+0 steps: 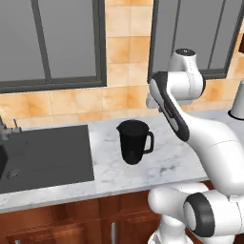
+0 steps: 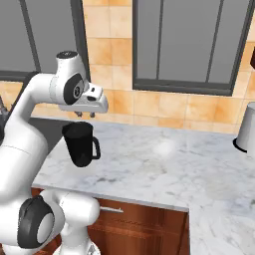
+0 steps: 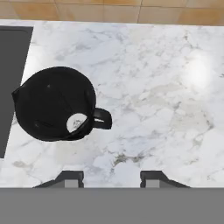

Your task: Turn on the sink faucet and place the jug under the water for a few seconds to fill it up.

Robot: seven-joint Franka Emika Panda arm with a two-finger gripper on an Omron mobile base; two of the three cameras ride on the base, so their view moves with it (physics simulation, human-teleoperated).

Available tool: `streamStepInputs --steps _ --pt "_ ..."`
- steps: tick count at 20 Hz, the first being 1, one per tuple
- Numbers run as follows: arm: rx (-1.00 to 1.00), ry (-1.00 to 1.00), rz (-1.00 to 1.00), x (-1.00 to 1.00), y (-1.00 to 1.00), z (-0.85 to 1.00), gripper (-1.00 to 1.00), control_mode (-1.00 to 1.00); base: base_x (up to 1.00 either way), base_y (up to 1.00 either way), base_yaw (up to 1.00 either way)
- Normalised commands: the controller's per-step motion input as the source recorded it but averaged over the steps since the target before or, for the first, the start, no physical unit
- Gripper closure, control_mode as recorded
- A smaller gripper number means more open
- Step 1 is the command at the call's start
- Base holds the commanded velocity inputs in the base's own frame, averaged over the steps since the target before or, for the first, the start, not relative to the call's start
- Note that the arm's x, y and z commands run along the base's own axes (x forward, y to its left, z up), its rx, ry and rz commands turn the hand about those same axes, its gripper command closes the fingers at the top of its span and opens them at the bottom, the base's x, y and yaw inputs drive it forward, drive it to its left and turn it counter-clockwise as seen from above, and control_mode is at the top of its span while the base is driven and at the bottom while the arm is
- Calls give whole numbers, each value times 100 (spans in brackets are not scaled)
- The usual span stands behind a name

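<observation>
The jug (image 1: 135,141) stood upright on the marble counter (image 1: 167,162), just to the right of the sink (image 1: 45,157) and apart from its edge. Its loop handle (image 1: 149,141) pointed away from the sink. From above, in the hand view, the jug (image 3: 54,103) showed a wide dark mouth with a pouring lip toward the sink side; the inside looked black, with one pale round patch low in it whose nature could not be told. Whether it held any liquid could not be told. No label or writing could be read on it.

The sink was a flat matte black rectangle set into the counter. At its far left edge a small part of the sink faucet (image 1: 6,127) showed as thin grey metal; its spout was cut off by the picture's edge.

A grey-white vessel (image 2: 247,128) stood at the far right of the counter, near the tiled wall, well apart from the jug. Its inside was hidden, and it bore no readable marking.

The gripper (image 3: 112,177) hung above the counter, to the handle side of the jug and touching nothing. Its two dark fingertips (image 3: 70,177) stood wide apart with bare marble between them, so the jaws were open and held nothing. In the right base view the hand (image 2: 92,102) sat just above the jug's rim level.
</observation>
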Motion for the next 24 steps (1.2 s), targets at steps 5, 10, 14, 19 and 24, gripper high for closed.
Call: streamStepInputs --steps 5,10,14,19,24 --pt "0 0 0 0 1 0 -100 100 -30 22 0" --pt "0 0 0 0 0 0 -100 100 -64 64 0" --pt "0 0 0 0 0 0 -100 100 -9 99 0" --pt "0 0 0 0 0 0 -100 100 10 86 0" --pt "0 0 0 0 0 0 -100 100 40 42 0"
